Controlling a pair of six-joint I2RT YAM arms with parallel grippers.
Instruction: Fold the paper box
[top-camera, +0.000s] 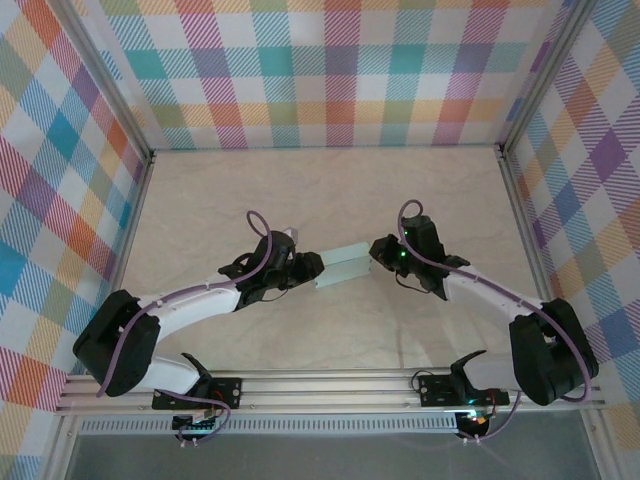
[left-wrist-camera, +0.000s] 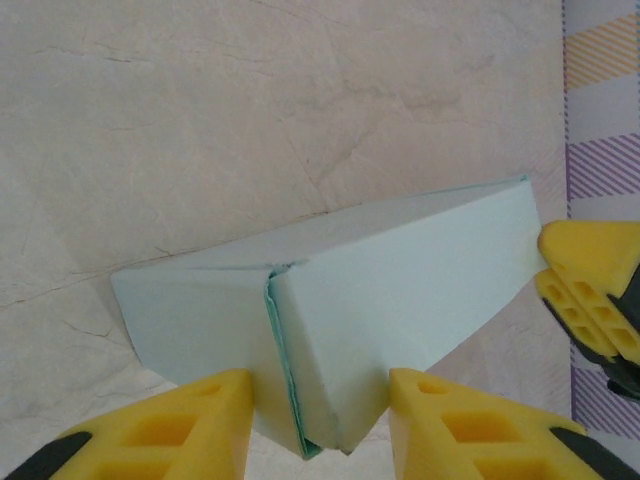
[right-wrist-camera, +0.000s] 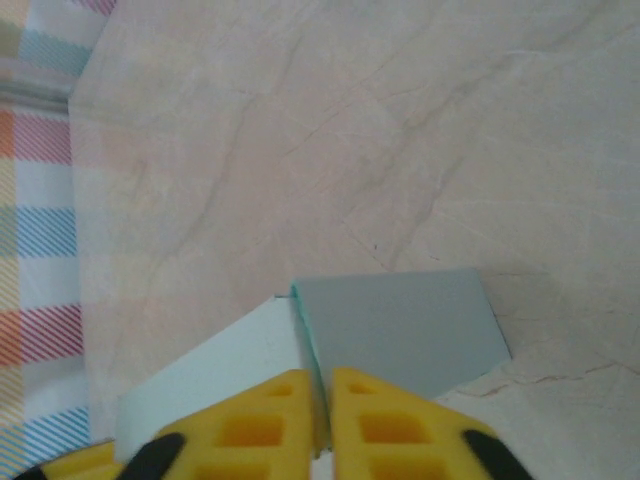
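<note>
The box sat at the middle of the table, stretched between the two arms. The left gripper had one end of it clamped between its fingers, and the right gripper was closed tight on a thin edge at the other end. Judging by its shape, most of the folding was done, since the card already stood up as a long hollow body with creased sides. A layered seam still showed at the left end, so what seemed left was tucking and closing the ends.
</note>
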